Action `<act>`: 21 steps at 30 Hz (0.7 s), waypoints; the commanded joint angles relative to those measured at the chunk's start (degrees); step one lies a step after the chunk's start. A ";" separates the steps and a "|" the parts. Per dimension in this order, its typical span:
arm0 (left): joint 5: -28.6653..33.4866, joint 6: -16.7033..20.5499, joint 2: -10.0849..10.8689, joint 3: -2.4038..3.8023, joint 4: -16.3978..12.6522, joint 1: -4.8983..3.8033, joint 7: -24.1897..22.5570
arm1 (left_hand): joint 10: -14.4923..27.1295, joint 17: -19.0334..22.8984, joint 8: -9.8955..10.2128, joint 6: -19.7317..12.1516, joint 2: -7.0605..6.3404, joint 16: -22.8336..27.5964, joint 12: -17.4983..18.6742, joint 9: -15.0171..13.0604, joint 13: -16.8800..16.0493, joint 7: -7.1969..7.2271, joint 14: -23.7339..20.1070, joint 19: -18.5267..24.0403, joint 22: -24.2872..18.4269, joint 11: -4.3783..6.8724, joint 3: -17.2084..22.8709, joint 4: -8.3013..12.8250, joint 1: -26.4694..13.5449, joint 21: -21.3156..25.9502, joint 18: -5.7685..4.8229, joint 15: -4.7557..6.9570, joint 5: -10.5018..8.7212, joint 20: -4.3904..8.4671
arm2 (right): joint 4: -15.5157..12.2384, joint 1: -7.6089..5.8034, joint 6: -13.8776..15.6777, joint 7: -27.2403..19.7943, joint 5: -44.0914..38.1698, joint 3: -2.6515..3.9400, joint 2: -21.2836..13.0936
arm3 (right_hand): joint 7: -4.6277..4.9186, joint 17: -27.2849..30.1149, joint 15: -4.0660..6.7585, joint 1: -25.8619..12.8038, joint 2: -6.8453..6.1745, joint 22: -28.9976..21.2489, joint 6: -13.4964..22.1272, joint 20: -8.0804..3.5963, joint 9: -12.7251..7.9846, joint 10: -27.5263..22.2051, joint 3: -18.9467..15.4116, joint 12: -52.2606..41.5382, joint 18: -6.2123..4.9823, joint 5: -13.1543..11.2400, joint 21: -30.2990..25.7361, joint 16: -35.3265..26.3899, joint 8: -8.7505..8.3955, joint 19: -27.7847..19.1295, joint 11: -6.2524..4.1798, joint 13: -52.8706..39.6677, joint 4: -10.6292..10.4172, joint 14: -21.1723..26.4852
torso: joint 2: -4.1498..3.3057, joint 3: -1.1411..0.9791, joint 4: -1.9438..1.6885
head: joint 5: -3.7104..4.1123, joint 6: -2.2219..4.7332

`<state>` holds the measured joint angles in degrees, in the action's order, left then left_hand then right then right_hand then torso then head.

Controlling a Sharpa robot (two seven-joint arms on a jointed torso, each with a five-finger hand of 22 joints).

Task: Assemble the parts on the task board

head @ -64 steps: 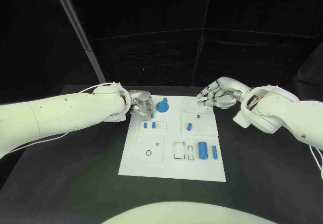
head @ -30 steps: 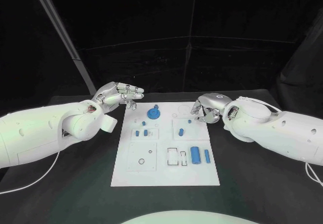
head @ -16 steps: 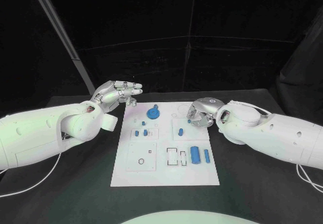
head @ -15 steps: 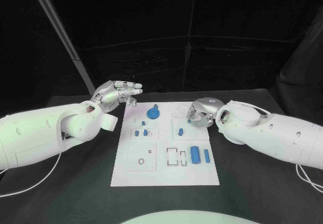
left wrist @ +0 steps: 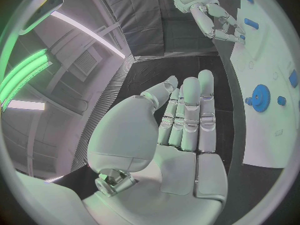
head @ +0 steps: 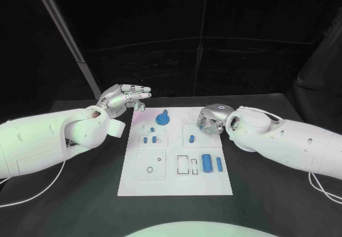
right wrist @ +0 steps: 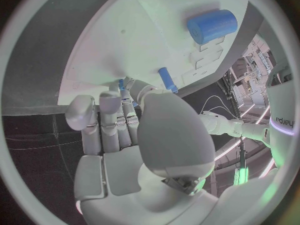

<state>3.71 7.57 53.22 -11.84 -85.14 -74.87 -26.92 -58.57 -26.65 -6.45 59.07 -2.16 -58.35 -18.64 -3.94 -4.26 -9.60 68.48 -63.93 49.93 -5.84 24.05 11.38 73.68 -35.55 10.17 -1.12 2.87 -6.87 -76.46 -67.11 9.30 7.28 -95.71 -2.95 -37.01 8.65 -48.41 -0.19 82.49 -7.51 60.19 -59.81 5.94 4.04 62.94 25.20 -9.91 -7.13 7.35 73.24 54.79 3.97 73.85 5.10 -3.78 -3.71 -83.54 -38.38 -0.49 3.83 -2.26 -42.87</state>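
Okay, left robot hand is up off the far left corner of the task board, fingers extended side by side, nothing in it. Right robot hand is low over the board's far right area, fingers curled down toward it; can't tell whether it's pinching anything. Parts on the board: blue gear far middle, small pegs left of centre, slanted short peg just beside the right fingers, big cylinder and thin pin side by side near right. Black surface underneath. They look like light, rigid, smooth plastic, likely to roll or slip. I'd pinch pegs mid-length across the diameter, gear by its rim.
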 commanded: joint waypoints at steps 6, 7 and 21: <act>0.53 -0.52 0.10 0.04 -0.19 -0.07 -0.65 | -0.15 0.13 -0.23 -0.03 0.07 0.36 -0.23 0.09 0.02 0.02 -0.45 0.58 -0.10 -0.08 -0.27 -0.23 -0.55 0.43 0.32 0.02 0.07 -0.05 | 0.10 0.08 -3.53 0.51 -1.00 0.02 0.54 | -0.03 -2.29 0.28 -0.42 0.82 3.39 -1.95 0.02 0.22 2.01 1.61 0.08 1.66 -0.60 2.23 2.58 0.48 2.16 -0.24 0.10 0.69 -1.31 | 0.01 -0.01 0.06 | -0.18 -0.19; 0.53 -0.52 0.12 0.04 -0.19 -0.07 -0.61 | -0.15 0.13 -0.23 -0.03 0.07 0.36 -0.23 0.09 0.02 0.02 -0.45 0.58 -0.10 -0.08 -0.27 -0.23 -0.55 0.43 0.32 0.02 0.07 -0.05 | 0.11 0.11 -3.67 0.69 -1.21 0.02 0.60 | -0.08 -3.03 0.35 -0.47 0.93 4.34 -2.30 -0.02 0.26 2.42 1.78 0.05 1.84 -0.62 2.82 3.35 0.57 2.68 -0.33 0.08 0.82 -1.53 | 0.01 0.00 0.05 | -0.14 -0.26; 0.53 -0.57 0.29 0.04 -0.28 -0.08 -0.20 | -0.03 0.30 -0.22 -0.07 0.06 0.52 -0.30 0.09 0.06 0.00 -0.59 0.67 -0.21 -0.10 -0.31 -0.21 -0.50 0.59 0.32 0.01 0.07 -0.06 | -0.31 0.31 -0.66 2.54 -3.34 0.01 0.82 | -0.63 -6.01 0.96 -0.51 1.94 8.30 -4.57 -0.46 0.51 5.08 3.04 0.29 2.56 -1.27 5.39 6.86 1.06 4.64 -1.03 -0.05 2.33 -2.15 | 0.07 -0.01 0.03 | -0.18 -0.44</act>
<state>3.93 7.56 53.48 -11.84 -85.28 -74.87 -26.81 -58.57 -26.39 -6.45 59.07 -2.16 -58.07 -18.64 -3.90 -4.25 -9.60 68.28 -63.54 49.81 -5.84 23.88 11.21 73.69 -35.28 10.17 -0.91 2.87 -6.87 -76.65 -66.96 8.61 9.11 -98.07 -2.77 -36.22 8.01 -54.37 0.42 82.12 -6.21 68.44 -64.06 5.52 4.50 67.67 28.14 -9.63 -5.30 6.29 78.44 61.54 4.82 78.15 4.10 -3.94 -1.52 -84.16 -38.33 -0.49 3.87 -2.42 -43.31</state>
